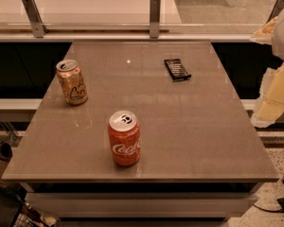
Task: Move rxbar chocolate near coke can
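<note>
The rxbar chocolate (177, 69) lies flat toward the desk's (203, 141) far right corner, well apart from the upright coke can (124, 137) by the front edge. The gripper (276, 96) hangs beyond the right edge, and it is spread wide open. The thin bar may slip from a shallow pinch, or a low carry may topple the coke can; its contents, like those of the tan-gold can (72, 82) near the left edge, are hidden.

Cans: two, both upright: one red-orange coke can (124, 138), one tan-gold can (72, 82). Wrapped bars: one, black rxbar chocolate (177, 69). Table (199, 126): one, carrying all three items. Claw (274, 93): one, at right edge of view, off table's right side.
</note>
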Controlling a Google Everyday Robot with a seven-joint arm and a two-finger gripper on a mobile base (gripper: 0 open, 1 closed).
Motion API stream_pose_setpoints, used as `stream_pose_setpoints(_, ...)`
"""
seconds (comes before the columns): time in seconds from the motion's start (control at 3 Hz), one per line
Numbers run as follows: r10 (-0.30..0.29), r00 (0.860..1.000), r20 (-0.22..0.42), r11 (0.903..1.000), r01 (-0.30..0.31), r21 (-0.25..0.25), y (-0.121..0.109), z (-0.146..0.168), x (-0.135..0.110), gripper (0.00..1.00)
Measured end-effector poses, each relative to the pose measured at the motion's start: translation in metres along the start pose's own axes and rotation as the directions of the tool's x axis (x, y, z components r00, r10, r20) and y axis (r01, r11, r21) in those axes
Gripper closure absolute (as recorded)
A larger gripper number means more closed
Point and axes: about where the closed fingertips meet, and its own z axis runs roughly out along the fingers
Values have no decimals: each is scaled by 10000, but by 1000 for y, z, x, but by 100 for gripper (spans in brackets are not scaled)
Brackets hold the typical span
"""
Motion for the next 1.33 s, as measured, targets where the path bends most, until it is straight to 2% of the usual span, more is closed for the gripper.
stream_pose_setpoints(0.33, 0, 10000, 1, 10000, 0, 2, 0, 0, 0, 0)
stream_pose_setpoints(0.67, 413, 9990, 155, 9991, -415, 123, -7, 1, -2, 0)
stream_pose_setpoints(1.0, 1886, 9775, 942, 9810, -1919, 278, -12, 13, 0, 0)
stream_pose_setpoints(1.33, 3698, 9026, 2203, 9236, -3829, 183, 2, 26, -6, 0)
